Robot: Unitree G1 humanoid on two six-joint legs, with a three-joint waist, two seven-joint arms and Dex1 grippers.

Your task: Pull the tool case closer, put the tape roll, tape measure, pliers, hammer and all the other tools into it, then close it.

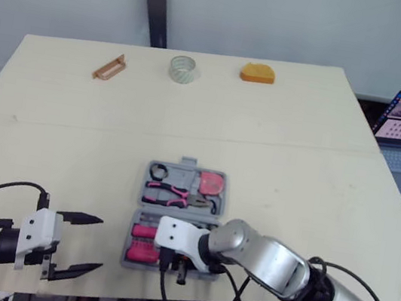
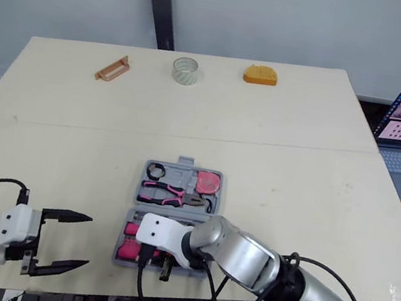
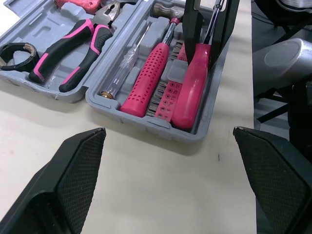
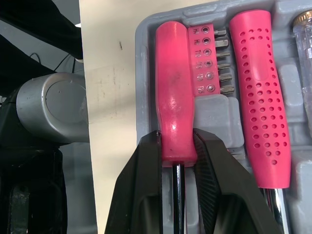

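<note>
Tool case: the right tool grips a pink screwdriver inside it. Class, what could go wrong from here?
The right tool is shut on the pink screwdriver at its handle end; released unseated, it might ride up and block the tool case closing. The clear tape roll sits at the far edge of the table: a long reach, perhaps missed.

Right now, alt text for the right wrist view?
The right hand clamps the shaft end of a pink screwdriver lying in the grey tool case. Beside it sit a pink bit holder and the hammer, its pink handle perforated.
</note>
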